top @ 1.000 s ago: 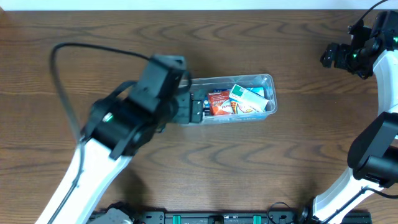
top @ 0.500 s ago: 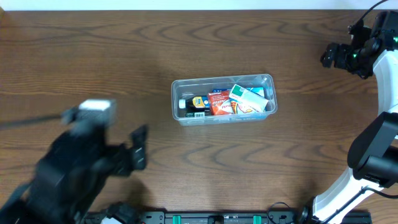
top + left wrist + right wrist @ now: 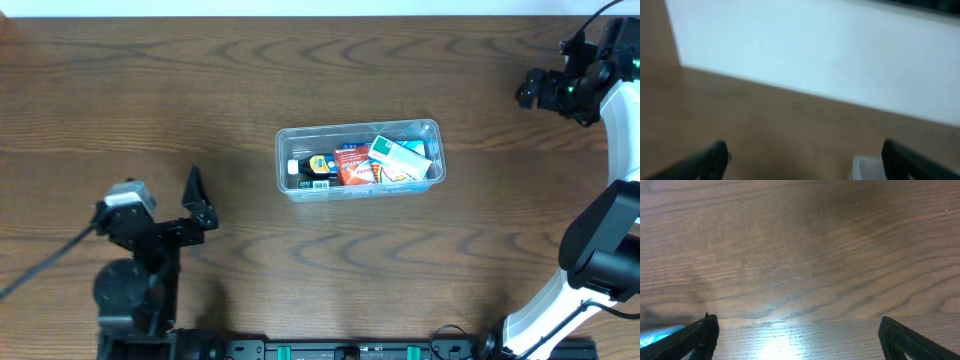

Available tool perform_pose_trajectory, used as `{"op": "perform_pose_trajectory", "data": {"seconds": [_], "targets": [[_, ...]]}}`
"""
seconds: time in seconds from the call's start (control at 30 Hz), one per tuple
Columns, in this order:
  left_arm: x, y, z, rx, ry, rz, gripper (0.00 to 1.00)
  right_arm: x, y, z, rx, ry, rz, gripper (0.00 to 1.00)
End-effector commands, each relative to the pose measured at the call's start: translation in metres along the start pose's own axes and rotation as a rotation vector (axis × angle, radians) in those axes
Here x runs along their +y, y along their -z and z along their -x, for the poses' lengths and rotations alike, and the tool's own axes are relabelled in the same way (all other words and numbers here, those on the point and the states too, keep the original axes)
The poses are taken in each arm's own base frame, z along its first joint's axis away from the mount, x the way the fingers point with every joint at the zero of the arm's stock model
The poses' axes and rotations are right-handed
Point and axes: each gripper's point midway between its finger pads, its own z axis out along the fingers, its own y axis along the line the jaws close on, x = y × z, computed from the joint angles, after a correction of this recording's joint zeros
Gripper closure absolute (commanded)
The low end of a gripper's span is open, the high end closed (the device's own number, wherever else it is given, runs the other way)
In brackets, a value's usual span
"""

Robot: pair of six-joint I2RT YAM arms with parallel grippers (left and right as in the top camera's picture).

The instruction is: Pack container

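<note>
The clear plastic container (image 3: 432, 130) lies in the middle of the table. It holds a small dark item with a yellow label (image 3: 318, 165), a red packet (image 3: 351, 163) and a white-and-green box (image 3: 400, 158). My left gripper (image 3: 200, 200) is open and empty, high at the front left and well apart from the container. In the blurred left wrist view its fingers (image 3: 802, 150) are wide apart, with a corner of the container (image 3: 864, 167) at the bottom right. My right gripper (image 3: 528, 90) is at the far right; its fingers (image 3: 799, 325) are open over bare wood.
The table (image 3: 150, 90) is dark wood. In the left wrist view a pale wall (image 3: 815, 50) stands beyond the table's far edge. A bluish-white patch (image 3: 660, 332) shows at the bottom left of the right wrist view.
My left arm has pulled back from the container's left end to the front left of the table, uncovering the dark item. The right arm has not moved.
</note>
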Motion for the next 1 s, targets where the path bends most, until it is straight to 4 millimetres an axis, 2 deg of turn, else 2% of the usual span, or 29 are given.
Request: {"op": "perform_pose_trajectory", "data": {"seconds": [0.0,0.27,0.63,0.97], "targets": [[-0.009,-0.004,-0.029,-0.046,-0.027,-0.114,0.02,0.002,0.016,0.011,-0.045,-0.004,-0.002,0.01],[0.012,-0.008,-0.084,-0.053,-0.025,-0.082,0.02,0.002,0.016,0.011,-0.045,-0.004,-0.002,0.01],[0.034,-0.002,-0.151,0.17,-0.014,-0.003,0.02,0.002,0.016,0.011,-0.045,-0.004,-0.002,0.01],[0.033,-0.002,-0.147,0.152,-0.007,-0.007,0.02,0.002,0.016,0.011,-0.045,-0.004,-0.002,0.01]]}}
